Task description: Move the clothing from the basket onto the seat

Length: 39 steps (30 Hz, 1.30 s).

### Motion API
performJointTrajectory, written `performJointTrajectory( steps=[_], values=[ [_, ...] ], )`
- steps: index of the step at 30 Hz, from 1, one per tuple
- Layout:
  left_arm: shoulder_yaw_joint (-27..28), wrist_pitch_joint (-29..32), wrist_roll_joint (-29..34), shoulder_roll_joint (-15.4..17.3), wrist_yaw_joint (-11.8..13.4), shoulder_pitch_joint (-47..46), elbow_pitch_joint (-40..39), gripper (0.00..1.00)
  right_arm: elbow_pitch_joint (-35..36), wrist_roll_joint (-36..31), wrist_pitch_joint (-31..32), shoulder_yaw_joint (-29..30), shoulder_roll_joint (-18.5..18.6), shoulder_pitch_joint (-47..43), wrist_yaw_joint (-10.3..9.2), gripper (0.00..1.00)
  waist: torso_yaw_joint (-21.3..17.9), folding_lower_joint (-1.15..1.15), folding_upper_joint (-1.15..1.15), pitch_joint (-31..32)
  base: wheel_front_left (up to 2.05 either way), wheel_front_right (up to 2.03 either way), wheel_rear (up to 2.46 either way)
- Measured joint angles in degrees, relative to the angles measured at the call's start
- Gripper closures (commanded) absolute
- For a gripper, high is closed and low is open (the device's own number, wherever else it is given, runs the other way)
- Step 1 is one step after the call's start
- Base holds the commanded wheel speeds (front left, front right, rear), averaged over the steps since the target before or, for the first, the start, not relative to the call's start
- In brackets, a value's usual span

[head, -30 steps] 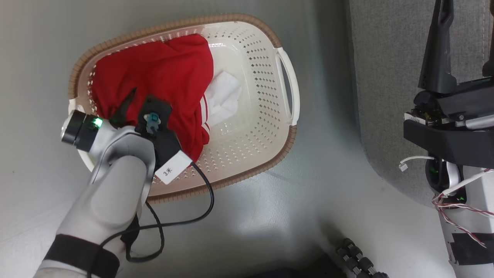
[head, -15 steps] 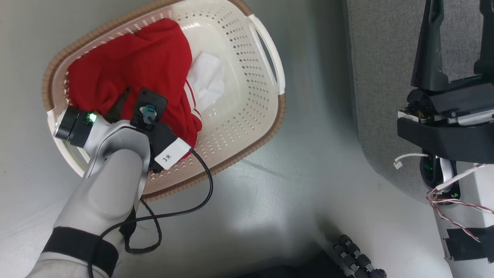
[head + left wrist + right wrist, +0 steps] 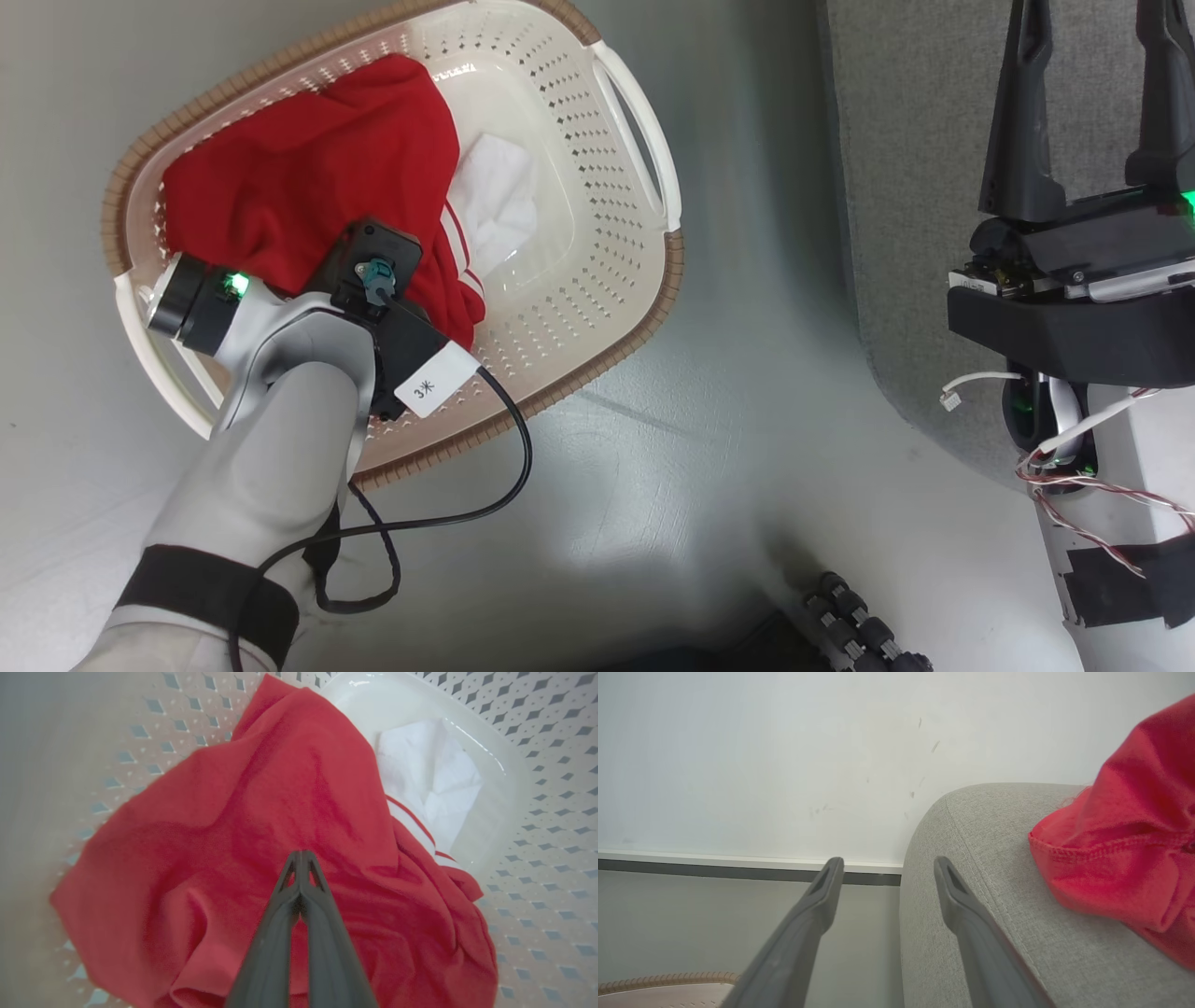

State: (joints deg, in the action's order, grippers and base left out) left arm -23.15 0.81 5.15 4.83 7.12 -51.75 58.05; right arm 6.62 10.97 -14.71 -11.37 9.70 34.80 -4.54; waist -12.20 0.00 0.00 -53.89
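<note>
The head camera has swung since a second ago, so the basket (image 3: pixel 644 140) now lies nearer the picture's upper left and more turned, and the sofa (image 3: pixel 915 187) edge sits further left; that shift is the camera's, not theirs. Both fingers of the right gripper (image 3: pixel 887 863) still stand only partly in the head view, cut by the picture's top edge. On the left gripper (image 3: pixel 301 858), the dark finger that stuck out beside the wrist camera (image 3: pixel 373 271), toward the basket's left handle, has drawn in; the two fingers are pressed together on the red garment (image 3: pixel 289 779). The wrist has eased slightly toward the basket's middle.
</note>
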Motion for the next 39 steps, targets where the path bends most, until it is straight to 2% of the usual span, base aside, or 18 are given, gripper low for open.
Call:
performJointTrajectory(
  steps=[7,8,9,12,13,15,17,18,22,32,39],
  values=[
    [0.1,-3.1,0.0,-1.1,0.0,0.0,-0.2,1.00,-1.3,0.0,0.0,0.0,-0.3,0.0,0.01,0.00,0.3,0.00,0.00,1.2,0.00,0.00,0.00],
    [0.1,-3.9,-0.1,-1.3,0.0,0.0,-0.4,0.82,-1.6,0.0,0.0,-0.1,-0.3,0.0,0.02,0.00,0.3,0.00,0.00,1.5,0.00,0.00,0.00],
    [0.1,-4.6,-0.2,-1.5,0.0,0.0,-0.6,0.67,-2.0,0.0,0.0,-0.1,-0.4,0.0,0.04,0.00,0.4,0.00,0.00,1.7,0.00,0.00,0.00],
    [0.1,-6.9,-0.9,-1.8,0.0,0.0,-1.6,0.54,-2.8,0.0,0.0,-0.2,-0.6,-0.1,0.29,0.00,0.6,0.00,0.00,2.5,0.00,0.00,0.00],
    [0.0,-7.7,-1.1,-1.9,0.0,0.0,-1.9,0.38,-3.2,0.0,0.0,-0.3,-0.6,-0.1,0.35,0.00,0.7,0.00,0.00,2.8,0.00,0.00,0.00],
    [0.1,-9.2,-1.7,-2.2,0.0,0.1,-2.5,0.15,-4.0,0.0,0.0,-0.3,-0.6,-0.2,0.53,0.00,0.9,0.00,0.00,3.5,0.00,0.00,0.00],
    [-0.1,-10.7,-2.0,-2.3,0.0,0.1,-3.1,0.03,-4.7,0.0,0.0,-0.3,-0.6,-0.2,0.59,0.00,1.1,0.00,0.00,4.4,0.00,0.00,0.00],
    [0.0,-11.6,-2.1,-2.4,0.0,0.1,-3.4,0.00,-5.0,0.0,0.0,-0.3,-0.6,-0.3,0.62,0.00,1.2,0.00,0.00,4.8,0.00,0.00,0.00],
    [0.5,-14.1,-5.1,-2.5,-0.1,0.6,-5.0,0.00,-6.3,0.0,0.0,-0.2,-0.6,-1.1,1.02,0.00,1.7,0.00,0.00,6.9,0.00,0.00,0.00],
    [-1.0,-15.1,-14.2,-2.5,-0.5,5.8,-13.2,0.00,-9.5,0.0,0.0,0.9,-0.3,-5.0,1.03,0.00,3.3,0.00,0.00,13.4,0.00,0.00,0.00],
    [2.3,-15.1,-17.6,-2.6,-0.6,10.5,-17.2,0.00,-11.4,0.0,0.0,1.9,0.1,-8.0,1.04,0.00,5.0,0.00,0.00,18.4,0.00,0.00,0.00]
  ],
)
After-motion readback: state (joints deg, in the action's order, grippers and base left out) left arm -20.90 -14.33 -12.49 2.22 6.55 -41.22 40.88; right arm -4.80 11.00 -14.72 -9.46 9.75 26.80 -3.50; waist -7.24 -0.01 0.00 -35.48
